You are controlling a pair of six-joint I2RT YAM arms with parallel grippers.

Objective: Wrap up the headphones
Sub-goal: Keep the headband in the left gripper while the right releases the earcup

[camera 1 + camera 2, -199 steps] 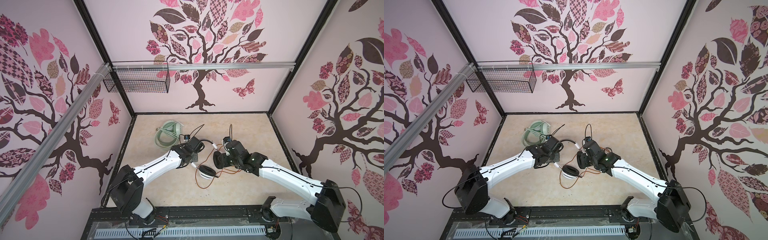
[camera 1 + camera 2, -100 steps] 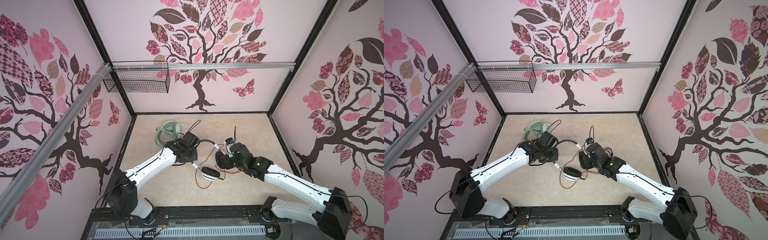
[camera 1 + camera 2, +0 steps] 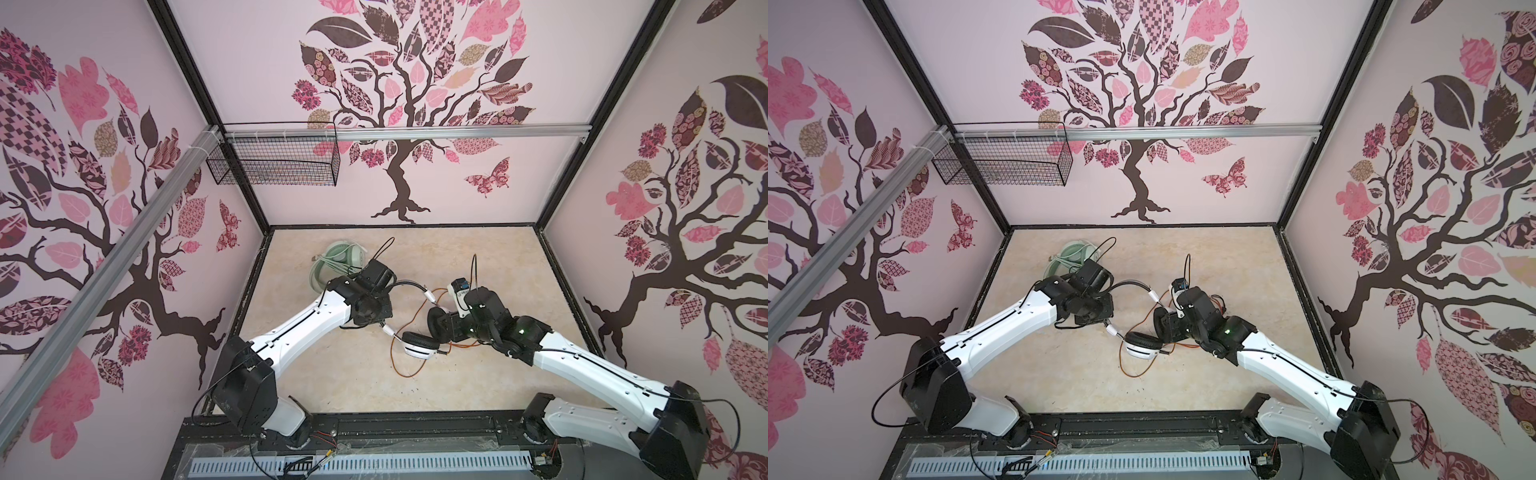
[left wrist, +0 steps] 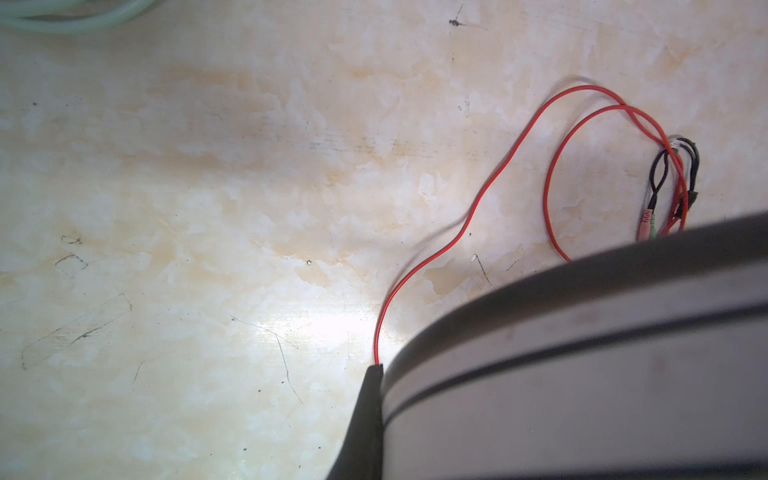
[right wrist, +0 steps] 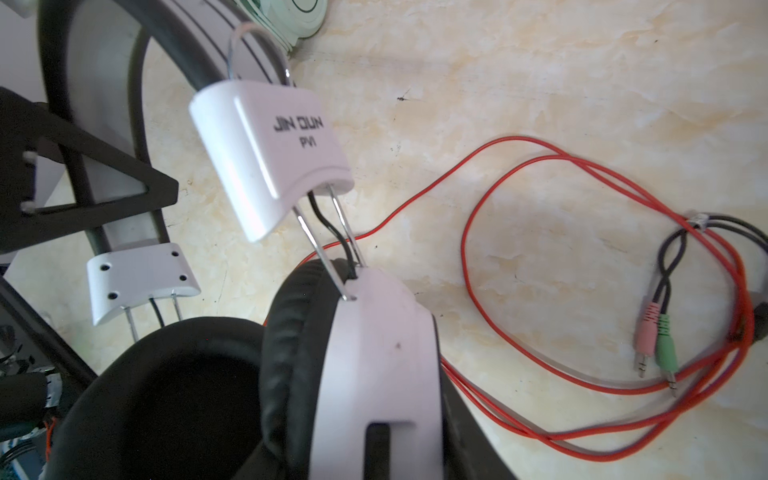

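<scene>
in both top views: left end effector [image 3: 380, 309] shut tight on the thin black band [image 3: 409, 284] of the white and black headphones [image 3: 419, 347], right end effector [image 3: 446, 328] part open, clamped on one ear cup [image 3: 436, 326], mid surface [image 3: 332, 386]. mint-green headphones [image 3: 332, 266] at the back left.
left wrist view: band [image 4: 582, 353] up close, red cord [image 4: 478, 203] loose on the surface.
right wrist view: ear cup [image 5: 374, 353] up close, pink and green plugs [image 5: 665, 345] by the red cord [image 5: 464, 257].

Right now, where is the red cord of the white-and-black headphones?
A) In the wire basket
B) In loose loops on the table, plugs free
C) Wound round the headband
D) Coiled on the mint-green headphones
B: the red cord sprawls in loose loops on the table beside the white-and-black headphones. Its pink and green plugs lie free on the surface.
</scene>
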